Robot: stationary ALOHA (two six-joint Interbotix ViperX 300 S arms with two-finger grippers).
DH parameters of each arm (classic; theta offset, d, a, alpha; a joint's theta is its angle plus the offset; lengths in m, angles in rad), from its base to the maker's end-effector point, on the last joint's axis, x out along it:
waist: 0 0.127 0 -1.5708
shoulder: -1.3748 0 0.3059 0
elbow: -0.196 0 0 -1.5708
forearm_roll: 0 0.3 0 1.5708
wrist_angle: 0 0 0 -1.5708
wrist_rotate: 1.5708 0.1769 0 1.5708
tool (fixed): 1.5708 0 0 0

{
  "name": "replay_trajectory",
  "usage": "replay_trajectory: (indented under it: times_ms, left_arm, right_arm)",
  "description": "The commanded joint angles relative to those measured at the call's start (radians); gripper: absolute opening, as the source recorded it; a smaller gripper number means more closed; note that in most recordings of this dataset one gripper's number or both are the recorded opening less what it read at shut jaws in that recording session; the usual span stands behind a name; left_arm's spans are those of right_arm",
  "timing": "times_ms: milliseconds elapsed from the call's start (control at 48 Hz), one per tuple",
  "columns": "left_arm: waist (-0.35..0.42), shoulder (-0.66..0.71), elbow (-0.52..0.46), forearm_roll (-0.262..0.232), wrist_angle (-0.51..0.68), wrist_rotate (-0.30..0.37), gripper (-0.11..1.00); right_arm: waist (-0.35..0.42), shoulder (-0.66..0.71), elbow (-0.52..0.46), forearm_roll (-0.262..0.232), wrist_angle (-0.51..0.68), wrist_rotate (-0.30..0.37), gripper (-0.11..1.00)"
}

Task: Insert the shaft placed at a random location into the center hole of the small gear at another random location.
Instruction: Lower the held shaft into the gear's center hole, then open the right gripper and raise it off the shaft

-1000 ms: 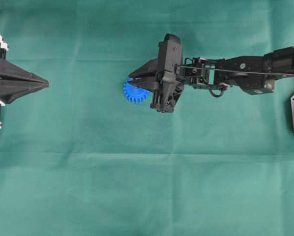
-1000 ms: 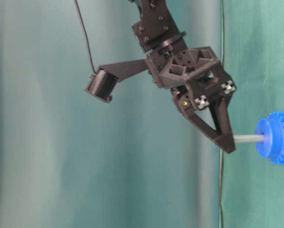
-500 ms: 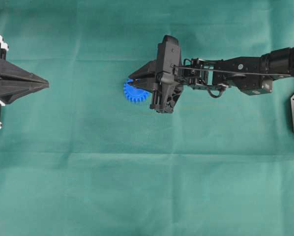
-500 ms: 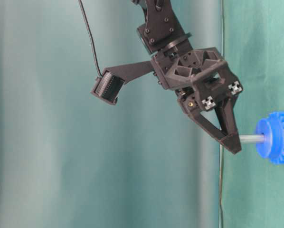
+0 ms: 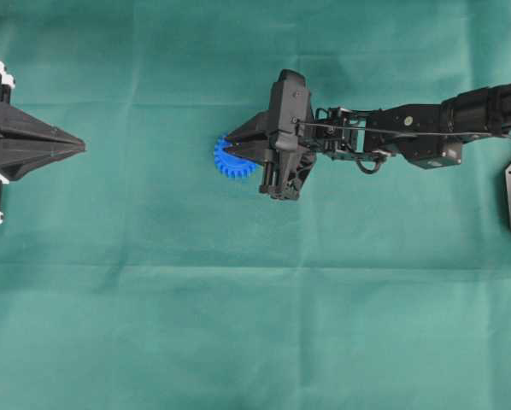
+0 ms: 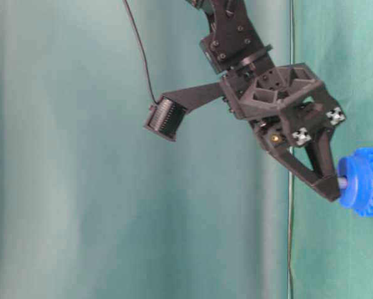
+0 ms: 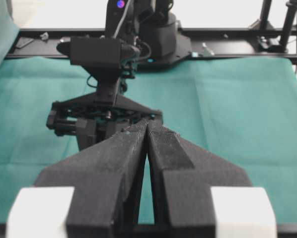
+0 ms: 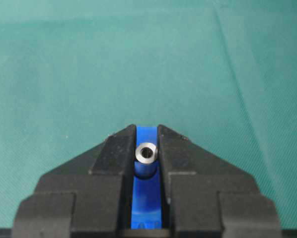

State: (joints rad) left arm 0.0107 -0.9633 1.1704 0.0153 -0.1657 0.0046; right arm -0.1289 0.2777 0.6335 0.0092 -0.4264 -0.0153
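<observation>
Overhead: right gripper [image 5: 232, 149] reached in from the right edge, tips over the small gear [image 5: 234, 161] near mid-cloth. Gear partly hidden under the fingers, teeth visible on its left and lower rim. Shaft not discernible here. Left gripper [image 5: 78, 147] parked at the left edge, well apart from the gear, fingers pressed together to a point. Green cloth [image 5: 255, 307] under everything.

Table-level: view rotated, cloth surface at the right. Right gripper [image 6: 334, 188] angled toward the gear's hub [image 6: 353, 182], tips just beside it. Only a short stub of the shaft [image 6: 342, 182] seen between fingertips and hub; rest hidden, apparently sunk in the center hole. Gear flat on the cloth [image 6: 336, 56], hub toward the gripper. Wrist camera [image 6: 165, 118] hanging off the arm on the side away from the cloth.

Left wrist: left gripper [image 7: 147, 125] fingers pressed together, nothing between them, only a thin slit. Right arm [image 7: 106, 74] straight ahead across the cloth [image 7: 238, 109]. Gear and shaft hidden behind the fingers.

Right wrist: right gripper [image 8: 146, 139] pinched on the shaft [image 8: 146, 152], seen end-on as a silvery ring with a dark centre, between the two fingertips. Blue of the gear [image 8: 145, 193] filling the gap between the fingers directly behind the shaft. Center hole itself not visible, covered by shaft and fingers.
</observation>
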Motion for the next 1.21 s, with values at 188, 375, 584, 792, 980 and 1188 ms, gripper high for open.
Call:
replay_trajectory:
  times_ms: [188,375,584,792,980,1188]
  left_arm:
    - [0.002,0.008,-0.015,0.002,-0.005,0.002,0.0]
    - [0.003,0.008,-0.015,0.003,-0.005,0.002,0.0]
    - [0.002,0.008,-0.015,0.002,-0.005,0.002,0.0]
    - [0.003,0.008,-0.015,0.003,-0.005,-0.002,0.0]
    - [0.002,0.008,-0.015,0.002,-0.005,-0.005,0.0]
    - [0.003,0.009,-0.017,0.002,-0.005,-0.005,0.0]
  right_arm:
    - [0.002,-0.012,-0.009,0.0,-0.015,0.003,0.13]
    - [0.002,-0.011,-0.009,0.002,-0.012,0.002,0.13]
    - [0.002,-0.011,-0.009,0.0,-0.014,0.002,0.14]
    - [0.003,-0.018,-0.009,-0.002,-0.015,-0.002,0.65]
    - [0.009,-0.051,-0.009,-0.003,-0.009,-0.006,0.83]
    - [0.009,-0.123,-0.006,-0.003,0.017,-0.006,0.79]
